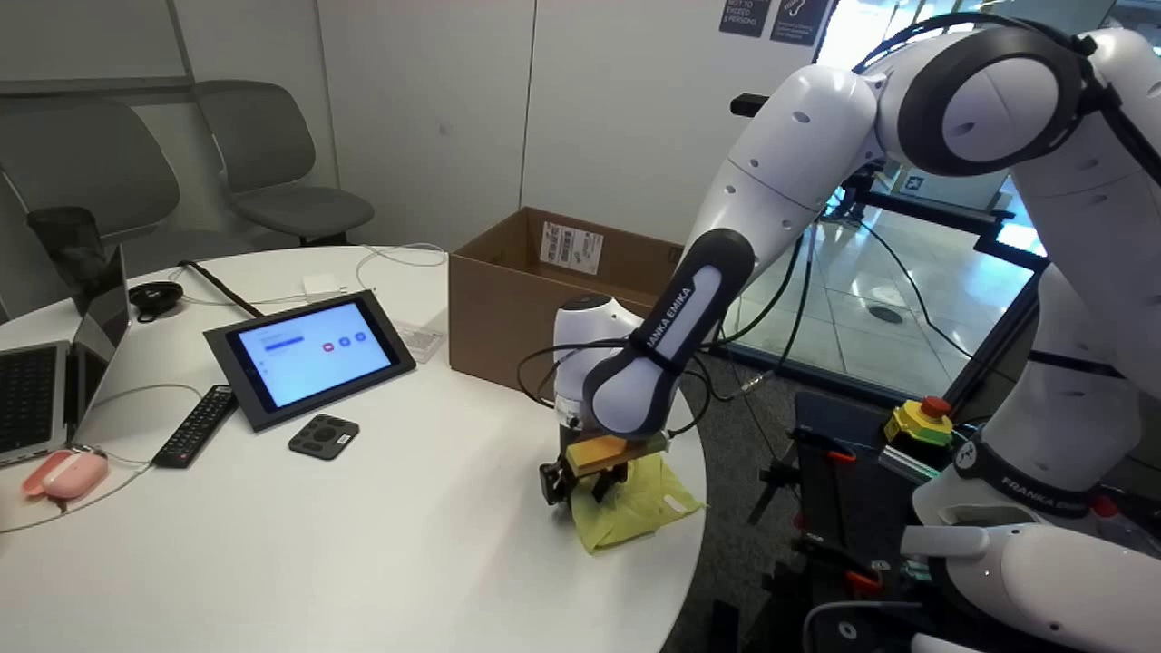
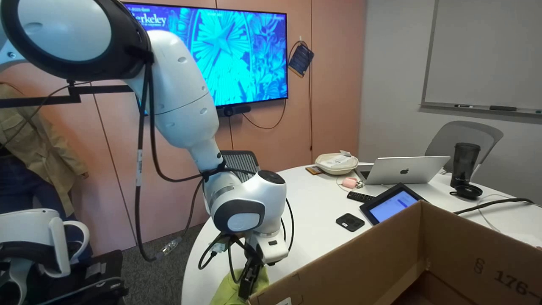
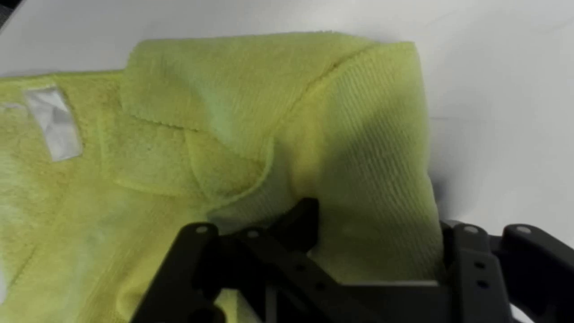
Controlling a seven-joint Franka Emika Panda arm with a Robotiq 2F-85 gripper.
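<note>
Yellow-green cloth (image 1: 626, 521) has a fold between the part-spread jaws of the gripper (image 3: 381, 226), can't confirm firm hold, so I'd close square and low to catch all layers; fold runs crosswise to jaw travel, long axis unclear, one corner pointing at the adjacent rim of the table (image 1: 408, 544) it lies on.

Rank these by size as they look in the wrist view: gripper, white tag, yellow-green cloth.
1. Yellow-green cloth, filling much of the picture
2. Gripper, along the bottom
3. White tag, a small patch
</note>
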